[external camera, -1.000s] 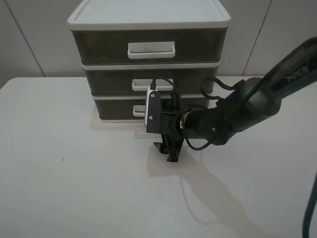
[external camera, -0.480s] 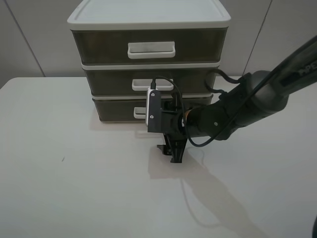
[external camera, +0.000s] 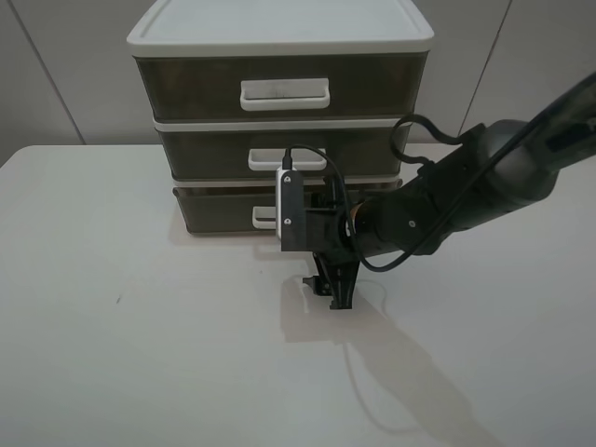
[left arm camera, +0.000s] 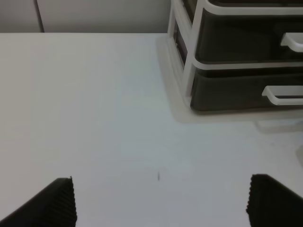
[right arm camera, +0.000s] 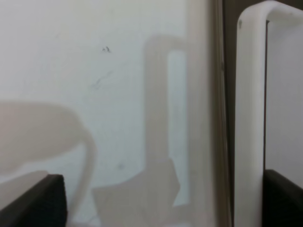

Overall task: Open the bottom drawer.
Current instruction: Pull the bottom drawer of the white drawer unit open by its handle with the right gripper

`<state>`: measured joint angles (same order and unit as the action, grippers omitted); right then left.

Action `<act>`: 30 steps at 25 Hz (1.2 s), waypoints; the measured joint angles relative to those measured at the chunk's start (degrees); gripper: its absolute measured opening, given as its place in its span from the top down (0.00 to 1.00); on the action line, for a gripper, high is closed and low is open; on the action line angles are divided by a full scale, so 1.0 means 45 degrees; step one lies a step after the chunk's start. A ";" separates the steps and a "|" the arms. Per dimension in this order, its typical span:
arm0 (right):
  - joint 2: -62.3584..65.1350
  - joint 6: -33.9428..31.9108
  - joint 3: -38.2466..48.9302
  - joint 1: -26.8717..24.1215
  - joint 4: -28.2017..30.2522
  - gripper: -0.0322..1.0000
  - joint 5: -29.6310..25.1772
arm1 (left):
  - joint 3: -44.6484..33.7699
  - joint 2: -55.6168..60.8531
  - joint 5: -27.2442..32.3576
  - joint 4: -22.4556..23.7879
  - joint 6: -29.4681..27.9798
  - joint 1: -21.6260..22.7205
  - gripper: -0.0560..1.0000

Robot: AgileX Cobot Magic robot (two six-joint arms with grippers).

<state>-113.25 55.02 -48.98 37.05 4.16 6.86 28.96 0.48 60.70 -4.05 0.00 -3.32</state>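
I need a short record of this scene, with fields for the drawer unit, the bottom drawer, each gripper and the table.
drawer unit: white frame, three smoky-brown drawers, standing at the back of the table
bottom drawer: lowest tier, pulled slightly out
handle: white loop, seen just inside one finger in the right wrist view; the finger is hooked behind it
right gripper: open, low in front of the bottom drawer, pointing down at the table
left gripper: open, empty, apart from the unit
table: white
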 joint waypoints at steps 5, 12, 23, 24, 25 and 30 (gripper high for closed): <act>0.0024 0.0025 -0.0041 0.0000 0.0145 0.21 -0.0119 | 0.0000 0.0000 0.0000 0.0000 0.0000 0.0000 0.24; 0.0040 0.0025 -0.0482 0.0000 0.0286 0.21 -0.1055 | 0.0000 0.0000 0.0000 0.0000 0.0000 0.0000 0.24; -0.0039 0.0025 -0.1038 0.0000 0.0717 0.21 -0.2319 | 0.0000 0.0000 0.0000 0.0000 0.0000 0.0000 0.24; -0.0039 0.0025 -0.1077 0.0000 0.0722 0.21 -0.2398 | 0.0000 0.0000 0.0000 0.0000 0.0000 0.0000 0.24; -0.0039 0.0025 -0.1117 0.0000 0.0732 0.21 -0.2497 | 0.0000 0.0000 0.0000 0.0000 0.0000 0.0000 0.24; 0.0051 0.0025 -0.1169 0.0000 0.0796 0.21 -0.3009 | 0.0000 0.0000 0.0000 0.0000 0.0000 0.0000 0.24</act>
<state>-113.02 55.13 -54.24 37.05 7.74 -6.68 28.96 0.48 60.70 -4.05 0.00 -3.32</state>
